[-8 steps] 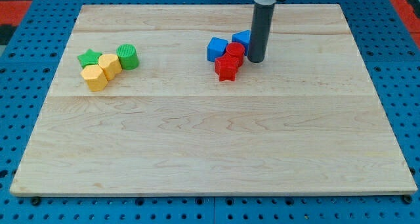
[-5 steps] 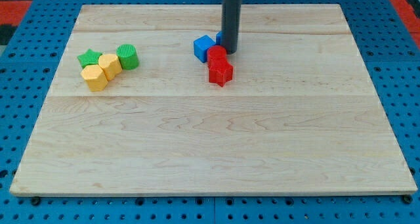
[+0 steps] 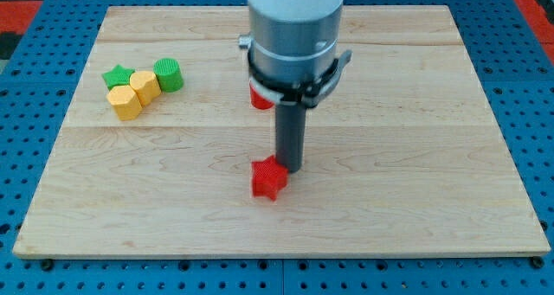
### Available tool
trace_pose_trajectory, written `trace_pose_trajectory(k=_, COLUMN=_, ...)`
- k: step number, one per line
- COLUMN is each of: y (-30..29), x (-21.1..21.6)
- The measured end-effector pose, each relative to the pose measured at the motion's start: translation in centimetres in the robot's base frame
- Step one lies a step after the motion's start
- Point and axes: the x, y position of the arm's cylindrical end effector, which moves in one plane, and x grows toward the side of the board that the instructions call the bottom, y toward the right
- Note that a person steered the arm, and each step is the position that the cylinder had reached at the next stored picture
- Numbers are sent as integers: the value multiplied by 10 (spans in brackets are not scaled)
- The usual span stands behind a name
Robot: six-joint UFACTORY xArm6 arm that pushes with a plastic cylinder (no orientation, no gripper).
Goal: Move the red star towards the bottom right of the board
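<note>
My tip (image 3: 289,169) touching red star (image 3: 267,179) at its far-right side; green and yellow blocks (image 3: 140,86) clustered far left

The arm's grey housing (image 3: 294,35) is running off the view's top edge, so its upper part is not showing. It is covering a stretch of the counter (image 3: 415,182) behind it and is hiding most of a second red block (image 3: 259,96), of which only a sliver is peeking out at the housing's left side; its shape cannot be told. Whether any other block is lying behind the housing cannot be told. My tip (image 3: 290,168) is standing just beside the red star (image 3: 267,179), at its upper right; actual contact cannot be told.
</note>
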Motion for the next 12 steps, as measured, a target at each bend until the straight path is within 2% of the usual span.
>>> trace_pose_trajectory(k=2, y=0, x=61)
trace_pose_trajectory(k=3, y=-93, x=58)
trace_pose_trajectory(k=6, y=-31, x=-39)
trace_pose_trajectory(k=7, y=-38, x=-53)
trace_pose_trajectory(k=8, y=-83, x=11)
trace_pose_trajectory(k=9, y=-130, x=32)
trace_pose_trajectory(k=10, y=-135, x=14)
trace_pose_trajectory(k=11, y=-106, x=-21)
trace_pose_trajectory(k=12, y=-165, x=-16)
